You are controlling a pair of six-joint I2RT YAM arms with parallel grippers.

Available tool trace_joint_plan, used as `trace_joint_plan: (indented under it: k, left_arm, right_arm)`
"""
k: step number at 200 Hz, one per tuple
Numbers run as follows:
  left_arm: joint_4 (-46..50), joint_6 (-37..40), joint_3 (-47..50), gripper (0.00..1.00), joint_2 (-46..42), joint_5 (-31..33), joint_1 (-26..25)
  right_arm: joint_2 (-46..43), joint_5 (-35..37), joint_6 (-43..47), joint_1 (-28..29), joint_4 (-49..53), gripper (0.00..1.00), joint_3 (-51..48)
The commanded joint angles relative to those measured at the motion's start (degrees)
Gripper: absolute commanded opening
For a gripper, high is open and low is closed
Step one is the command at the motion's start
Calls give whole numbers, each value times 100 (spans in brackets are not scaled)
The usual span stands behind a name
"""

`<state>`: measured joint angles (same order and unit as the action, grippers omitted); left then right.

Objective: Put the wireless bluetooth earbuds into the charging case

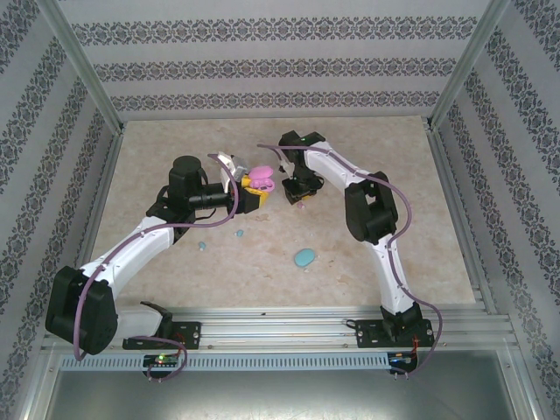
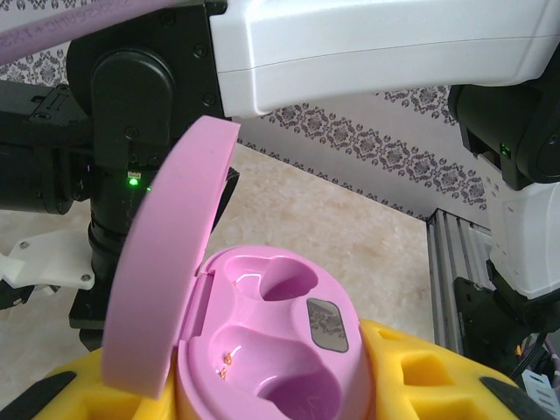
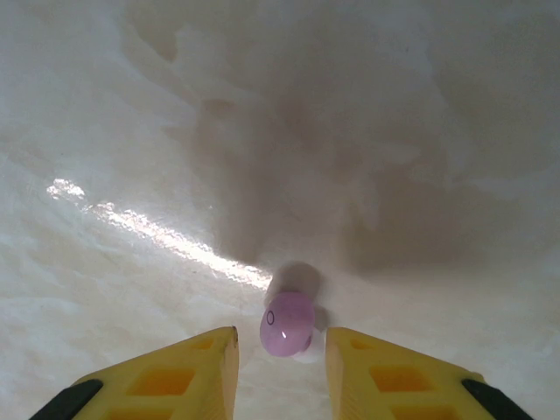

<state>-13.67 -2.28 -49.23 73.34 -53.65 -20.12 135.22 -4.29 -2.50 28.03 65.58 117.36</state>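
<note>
So, your right gripper (image 3: pixel 281 337) stands with jaws apart, the pink earbud (image 3: pixel 287 322) lying on the table (image 3: pixel 131 131) between their tips, ungripped. Your left gripper (image 1: pixel 251 199) clamps the pink charging case (image 2: pixel 280 350), lid up, both wells empty. Nothing is seated yet, so all insertion remains. The earbud is small, glossy and rounded, likely slippery.

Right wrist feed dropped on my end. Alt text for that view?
A pink earbud lies on the pale marbled table between the yellow fingers of the right tool, whose jaws stand open with a small gap on either side. A streak of glare crosses the table to its left.
</note>
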Motion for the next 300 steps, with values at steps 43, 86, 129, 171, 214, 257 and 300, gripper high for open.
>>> trace_joint_plan:
  k: [43, 86, 129, 171, 214, 257, 300]
  left_arm:
    - [110, 176, -65, 27, -113, -1, 59]
    - [167, 193, -95, 27, -108, 2, 59]
    - [195, 209, -164, 27, -86, 3, 60]
    - [243, 228, -302, 27, -40, 3, 54]
    - [355, 251, -516, 27, 46, -8, 49]
    - [-35, 76, -348, 27, 71, 108, 56]
    - [-433, -121, -252, 27, 183, 102, 52]
  right_arm:
    - [293, 30, 144, 62, 153, 29, 147]
    - [384, 25, 141, 62, 183, 21, 159]
    - [35, -413, -102, -77, -19, 11, -97]
    - [-1216, -1686, -1148, -639, -1126, 9, -1354]
    - [-2668, -2191, -1677, -812, -1679, 8, -2523]
    - [-4004, -2396, -2044, -791, -1783, 8, -3156]
    - [-5033, -2199, -2398, -579, -1768, 7, -3198]
